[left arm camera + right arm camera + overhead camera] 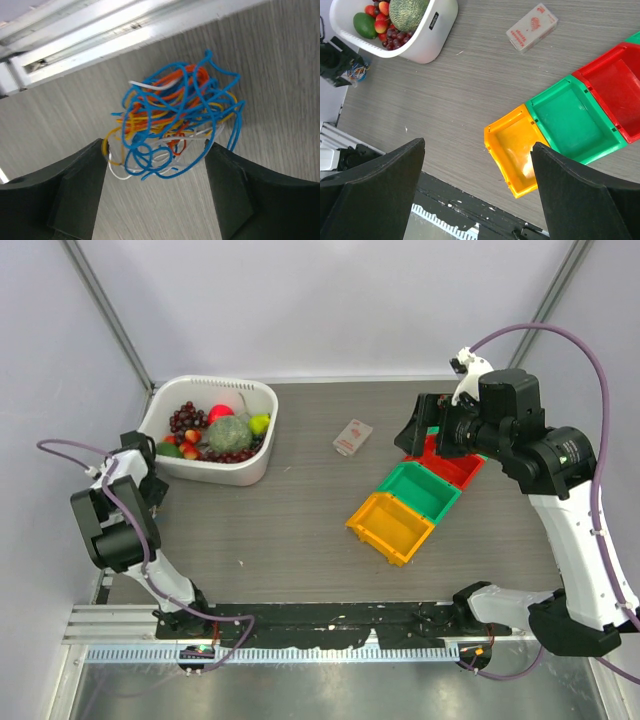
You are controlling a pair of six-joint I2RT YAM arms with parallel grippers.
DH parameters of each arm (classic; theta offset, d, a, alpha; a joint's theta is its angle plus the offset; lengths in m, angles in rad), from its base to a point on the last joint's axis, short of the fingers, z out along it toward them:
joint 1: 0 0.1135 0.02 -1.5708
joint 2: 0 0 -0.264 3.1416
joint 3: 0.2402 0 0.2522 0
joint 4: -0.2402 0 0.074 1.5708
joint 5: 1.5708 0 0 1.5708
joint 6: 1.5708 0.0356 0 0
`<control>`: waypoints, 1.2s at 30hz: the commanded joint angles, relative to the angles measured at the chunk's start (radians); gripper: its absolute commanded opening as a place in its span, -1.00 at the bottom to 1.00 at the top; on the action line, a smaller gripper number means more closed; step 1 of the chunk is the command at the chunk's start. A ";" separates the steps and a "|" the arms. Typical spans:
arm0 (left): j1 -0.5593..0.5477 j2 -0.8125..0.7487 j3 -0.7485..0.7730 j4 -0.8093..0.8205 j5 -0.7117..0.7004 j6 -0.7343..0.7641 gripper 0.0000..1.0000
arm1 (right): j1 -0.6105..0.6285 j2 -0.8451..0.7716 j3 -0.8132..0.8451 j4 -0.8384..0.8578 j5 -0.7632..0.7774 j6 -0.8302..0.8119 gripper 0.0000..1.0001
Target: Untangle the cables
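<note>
Left gripper (156, 162), jaws spread, hangs over the tangled cables (175, 120) at the bench's left edge beside the basket (440, 30). Right gripper (477, 155), also spread, hovers above the bins (555, 112). Judged the first grasp: lower, then pinch one outer loop.

Cables (172, 120): one tight, tangled clump of thin wires, not separated. Blue strands dominate and loop outermost. Orange-yellow, red and white strands thread through the core. The clump rests on the grey wood-grain surface (280, 60), near its metal edge rail (100, 40). Individual wire count cannot be determined.
</note>
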 commanded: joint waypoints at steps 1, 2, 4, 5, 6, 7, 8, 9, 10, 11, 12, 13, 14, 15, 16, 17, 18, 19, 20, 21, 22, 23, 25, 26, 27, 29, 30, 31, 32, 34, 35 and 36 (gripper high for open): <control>-0.004 -0.022 -0.028 0.113 0.115 0.062 0.35 | 0.005 0.004 0.006 0.039 -0.069 -0.005 0.85; -0.004 -0.044 -0.040 0.112 0.163 0.069 0.13 | 0.005 0.006 -0.002 0.041 -0.101 -0.007 0.84; -0.006 -0.116 -0.075 0.106 0.300 0.085 -0.31 | 0.005 0.020 -0.017 0.044 -0.151 -0.007 0.84; -0.009 -0.154 -0.109 0.104 0.374 0.089 -0.59 | 0.006 0.026 -0.044 0.052 -0.164 -0.005 0.84; -0.024 -0.203 -0.152 0.104 0.442 0.092 -0.81 | 0.006 0.030 -0.058 0.056 -0.184 0.004 0.84; -0.050 -0.251 -0.192 0.101 0.479 0.088 -0.96 | 0.005 0.039 -0.090 0.062 -0.189 0.010 0.84; -0.088 -0.312 -0.242 0.094 0.508 0.079 -1.00 | 0.009 0.047 -0.106 0.065 -0.184 0.021 0.84; -0.149 -0.376 -0.285 0.090 0.560 0.065 -1.00 | 0.012 0.061 -0.127 0.067 -0.167 0.027 0.83; -0.206 -0.429 -0.336 0.090 0.589 0.036 -1.00 | 0.028 0.072 -0.143 0.068 -0.158 0.039 0.84; -0.290 -0.493 -0.395 0.093 0.615 -0.007 -1.00 | 0.035 0.091 -0.161 0.071 -0.138 0.044 0.83; -0.397 -0.544 -0.434 0.109 0.643 -0.048 -1.00 | 0.066 0.102 -0.170 0.076 -0.118 0.053 0.84; -0.476 -0.594 -0.468 0.124 0.661 -0.100 -1.00 | 0.080 0.124 -0.187 0.078 -0.083 0.062 0.84; -0.556 -0.645 -0.497 0.136 0.675 -0.162 -1.00 | 0.110 0.144 -0.193 0.084 -0.065 0.072 0.83; -0.623 -0.685 -0.520 0.165 0.682 -0.211 -1.00 | 0.127 0.153 -0.209 0.088 -0.039 0.075 0.84; -0.697 -0.728 -0.543 0.196 0.685 -0.266 -1.00 | 0.162 0.167 -0.219 0.110 -0.023 0.088 0.85; -0.768 -0.759 -0.552 0.239 0.682 -0.315 -1.00 | 0.184 0.170 -0.247 0.122 0.015 0.096 0.86; -0.831 -0.783 -0.554 0.253 0.663 -0.337 -1.00 | 0.209 0.171 -0.267 0.162 0.020 0.113 0.86; -0.899 -0.800 -0.542 0.253 0.636 -0.351 -1.00 | 0.233 0.173 -0.301 0.188 0.009 0.127 0.86; -0.955 -0.800 -0.530 0.253 0.616 -0.355 -1.00 | 0.246 0.173 -0.318 0.234 0.005 0.138 0.86; -1.004 -0.796 -0.525 0.253 0.608 -0.362 -0.97 | 0.264 0.173 -0.351 0.260 0.017 0.171 0.86; -1.032 -0.782 -0.526 0.268 0.629 -0.363 -0.70 | 0.275 0.170 -0.365 0.301 0.022 0.180 0.86; -1.044 -0.770 -0.531 0.294 0.658 -0.353 -0.29 | 0.290 0.167 -0.405 0.334 0.025 0.199 0.86; -1.083 -0.753 -0.525 0.323 0.698 -0.314 0.49 | 0.302 0.161 -0.465 0.409 0.020 0.223 0.86; -1.102 -0.753 -0.511 0.322 0.703 -0.291 0.64 | 0.304 0.165 -0.497 0.442 -0.015 0.224 0.86; -1.115 -0.754 -0.497 0.317 0.714 -0.274 0.69 | 0.308 0.168 -0.511 0.456 -0.043 0.225 0.86; -1.118 -0.763 -0.461 0.273 0.725 -0.241 0.73 | 0.319 0.179 -0.558 0.495 -0.102 0.236 0.85; -1.118 -0.771 -0.442 0.226 0.700 -0.222 0.69 | 0.324 0.176 -0.610 0.534 -0.160 0.237 0.76; -1.118 -0.782 -0.416 0.177 0.664 -0.193 0.62 | 0.331 0.172 -0.640 0.559 -0.185 0.237 0.71; -1.116 -0.794 -0.398 0.117 0.606 -0.184 0.54 | 0.342 0.168 -0.688 0.609 -0.211 0.237 0.59; -1.116 -0.832 -0.405 0.054 0.478 -0.226 0.18 | 0.374 0.179 -0.732 0.656 -0.213 0.236 0.31; -1.118 -0.857 -0.433 0.061 0.453 -0.284 0.02 | 0.394 0.191 -0.740 0.682 -0.210 0.231 0.18; -1.115 -0.889 -0.483 0.102 0.456 -0.340 -0.12 | 0.405 0.207 -0.749 0.690 -0.195 0.231 -0.16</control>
